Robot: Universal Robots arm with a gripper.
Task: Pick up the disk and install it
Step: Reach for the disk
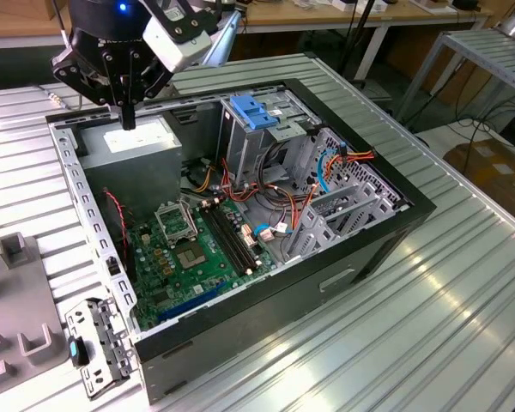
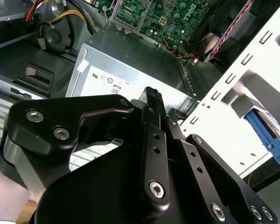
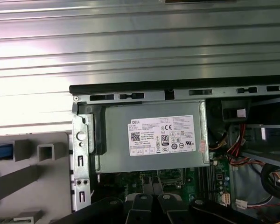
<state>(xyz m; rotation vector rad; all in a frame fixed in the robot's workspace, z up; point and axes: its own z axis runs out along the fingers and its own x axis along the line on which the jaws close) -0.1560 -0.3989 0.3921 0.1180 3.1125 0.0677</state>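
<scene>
power supply (image 3: 115,161) grey, white label (image 3: 162,135) | motherboard (image 1: 167,257) green | gripper (image 1: 128,118) black

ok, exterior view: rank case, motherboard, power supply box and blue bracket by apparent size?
1. case
2. motherboard
3. power supply box; close to the motherboard, so that pair is unsure
4. blue bracket, clearly smallest

A workshop or lab: an opened computer case (image 1: 326,287) sits on a ribbed aluminium table (image 1: 463,343), with workbenches (image 1: 326,19) behind.

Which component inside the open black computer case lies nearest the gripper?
The grey metal power-supply box with the white label: the gripper hangs over it, while the green motherboard and blue plastic bracket lie farther off.
</scene>
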